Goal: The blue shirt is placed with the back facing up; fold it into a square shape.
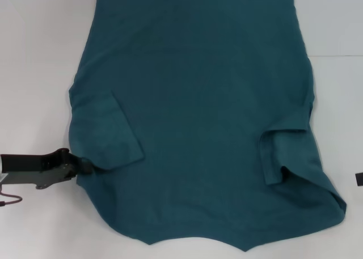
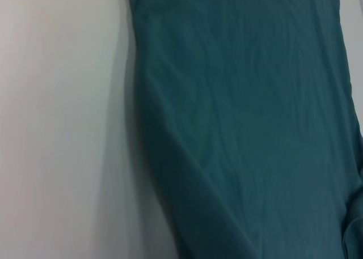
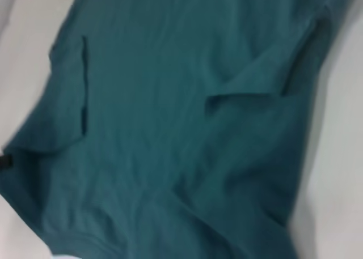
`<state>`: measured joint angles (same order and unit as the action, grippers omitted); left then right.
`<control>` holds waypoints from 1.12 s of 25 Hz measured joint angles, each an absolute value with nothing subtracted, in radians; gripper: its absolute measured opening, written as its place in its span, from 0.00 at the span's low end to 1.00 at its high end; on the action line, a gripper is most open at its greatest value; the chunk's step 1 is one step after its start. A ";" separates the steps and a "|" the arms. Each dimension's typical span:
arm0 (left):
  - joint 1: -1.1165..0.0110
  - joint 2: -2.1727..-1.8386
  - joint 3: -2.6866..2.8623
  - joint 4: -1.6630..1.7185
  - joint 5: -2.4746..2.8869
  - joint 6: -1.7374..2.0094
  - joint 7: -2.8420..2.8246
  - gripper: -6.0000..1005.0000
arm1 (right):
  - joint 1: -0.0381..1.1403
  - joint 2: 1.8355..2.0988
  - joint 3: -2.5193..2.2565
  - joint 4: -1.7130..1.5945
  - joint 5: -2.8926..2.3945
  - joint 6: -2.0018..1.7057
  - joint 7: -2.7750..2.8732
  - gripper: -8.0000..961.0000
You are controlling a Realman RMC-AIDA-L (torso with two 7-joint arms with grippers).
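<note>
Left tool (image 1: 85,166) sits at the blue shirt (image 1: 198,111)'s near-left edge; it is shut, pinching the edge. Shirt lies flat on the white table (image 1: 34,55), both sleeves folded inward. Right tool (image 1: 359,178) barely visible. Next likely: fold sides, needing a secure edge pinch.

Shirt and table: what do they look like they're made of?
Shirt: soft, matte knit fabric, probably cotton jersey; it drapes in shallow wrinkles, its sleeves lie folded over, and it shows no sheen. Table: smooth, hard white surface with faint gloss, possibly laminate.
</note>
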<state>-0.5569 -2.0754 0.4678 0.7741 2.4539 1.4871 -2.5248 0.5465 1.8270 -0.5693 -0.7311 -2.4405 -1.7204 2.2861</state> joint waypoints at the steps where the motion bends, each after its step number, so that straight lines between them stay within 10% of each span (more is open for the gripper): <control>1: -0.559 -2.075 0.467 0.773 2.454 1.487 -2.525 0.02 | 0.545 1.831 -0.569 -0.732 -2.444 -1.714 2.260 0.65; 28: -0.563 -2.077 0.463 0.762 2.451 1.483 -2.525 0.02 | 0.553 1.930 -0.598 -0.739 -2.522 -1.600 1.992 0.65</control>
